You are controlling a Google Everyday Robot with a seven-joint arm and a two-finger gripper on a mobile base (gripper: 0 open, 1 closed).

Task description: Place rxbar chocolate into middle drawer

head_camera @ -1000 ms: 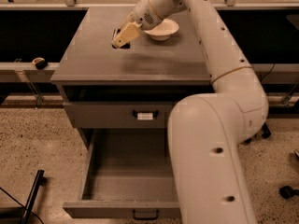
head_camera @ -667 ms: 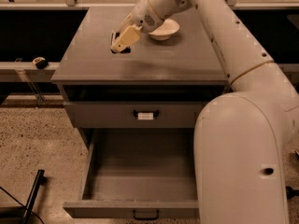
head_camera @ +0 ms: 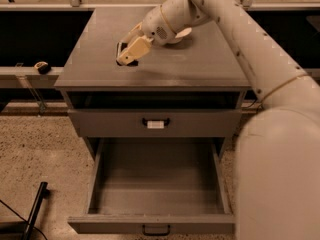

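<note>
Gripper: we see the gripper [head_camera: 126, 54] low over the left part of the cabinet top [head_camera: 205, 66], pointing down and to the left, a little above the surface
Grip: we cannot tell whether it is clamped or loose; its pale body hides the contact
Rxbar chocolate: the rxbar chocolate [head_camera: 122, 50] shows only as a dark sliver right at the gripper, on its left side and partly covered by it; we cannot tell whether it lies on the cabinet top or is lifted off it
Middle drawer: the middle drawer [head_camera: 157, 184] is pulled out wide, well below the gripper and nearer to us, with its grey inside bare and its small dark handle [head_camera: 156, 229] at the front edge
Tagged drawer: between the gripper and the open drawer is a shut drawer front whose handle bears a white tag [head_camera: 155, 123]
Bowl: a white bowl [head_camera: 183, 32] sits behind and to the right of the gripper, mostly hidden by the wrist
In the way: the arm [head_camera: 280, 174] fills the right side below the gripper and covers the open drawer's right edge
Other things: a small dark object [head_camera: 43, 67] rests on a ledge well to the gripper's left; a dark bar [head_camera: 35, 210] leans over the speckled floor [head_camera: 40, 149] far below and left of it
</note>
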